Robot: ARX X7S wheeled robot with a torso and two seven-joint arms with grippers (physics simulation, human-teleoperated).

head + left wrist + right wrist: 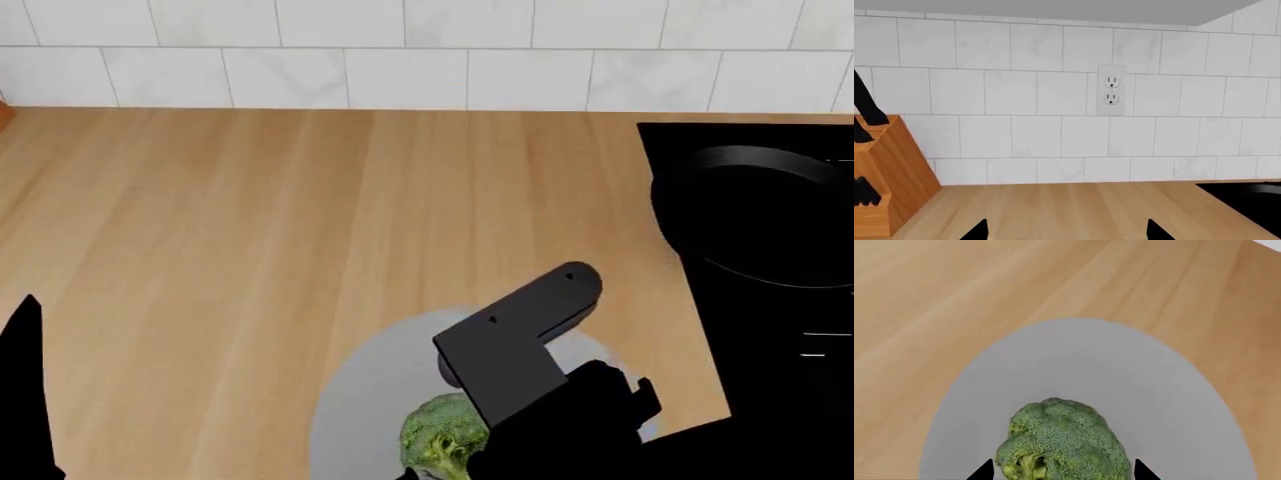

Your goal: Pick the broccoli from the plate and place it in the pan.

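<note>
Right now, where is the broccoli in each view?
Head view: broccoli at bottom centre, on the plate, partly behind the right arm.
Right wrist view: bottom centre, between the right gripper tips.
Left wrist view: not in it.
Shared landmark: the plate; wooden counter in all three.

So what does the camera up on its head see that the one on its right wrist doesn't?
Only the head view shows the black pan on the dark cooktop at the right, the white tiled wall, and the right arm itself reaching over the plate. Only the right wrist view shows the two open fingertips on either side of the broccoli, not yet closed on it, and about the far half of the plate clear of the arm. Both show the broccoli lying on the grey plate, and the wooden counter around it.
</note>
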